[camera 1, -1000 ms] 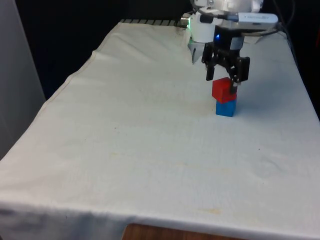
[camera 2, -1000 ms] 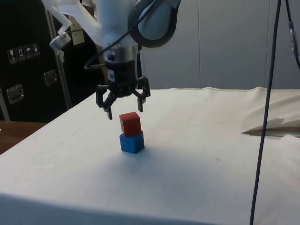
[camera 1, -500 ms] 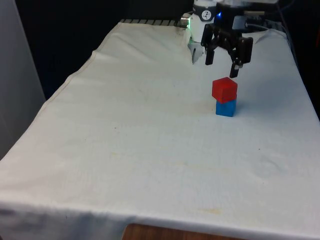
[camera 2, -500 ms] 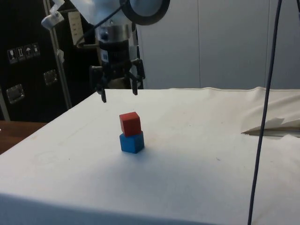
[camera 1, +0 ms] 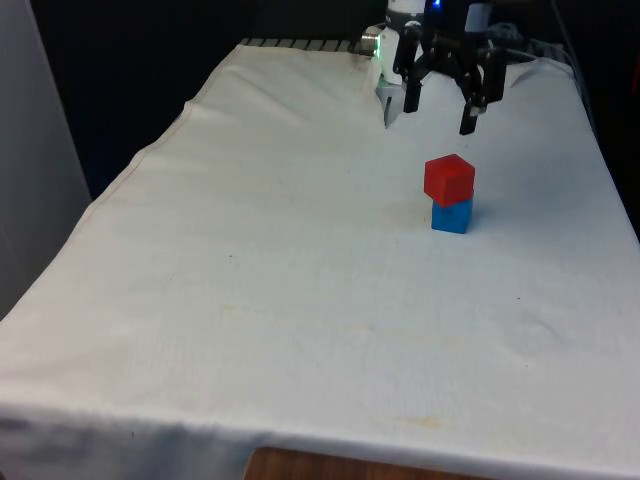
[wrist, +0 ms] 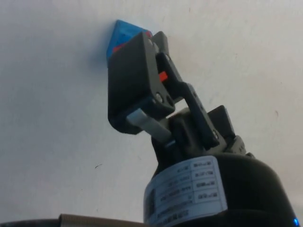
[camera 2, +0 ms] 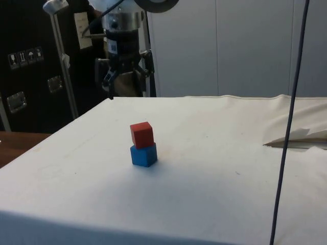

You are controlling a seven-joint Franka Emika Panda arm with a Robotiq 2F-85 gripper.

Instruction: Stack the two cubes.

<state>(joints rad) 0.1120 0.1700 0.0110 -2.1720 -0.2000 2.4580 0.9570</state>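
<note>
A red cube [camera 1: 448,178] rests on top of a blue cube [camera 1: 451,215] on the white cloth, toward the front view's right. The side view shows the same stack, red cube [camera 2: 141,134] over blue cube [camera 2: 143,154], the red one turned slightly. My gripper [camera 1: 438,112] hangs open and holds nothing, well above the stack. From the side, the gripper [camera 2: 129,86] is high above the stack. In the wrist view, a black finger [wrist: 135,80] covers most of the stack, leaving a corner of the blue cube [wrist: 120,34] showing.
A dark cable [camera 2: 287,127] hangs down at the side view's right, beside a raised fold of cloth [camera 2: 299,137]. The table's left edge [camera 1: 120,180] drops off in the front view. Open cloth lies all around the stack.
The gripper let go of the red cube, which stays on the blue one. It then rose nearly straight up with its fingers open.
</note>
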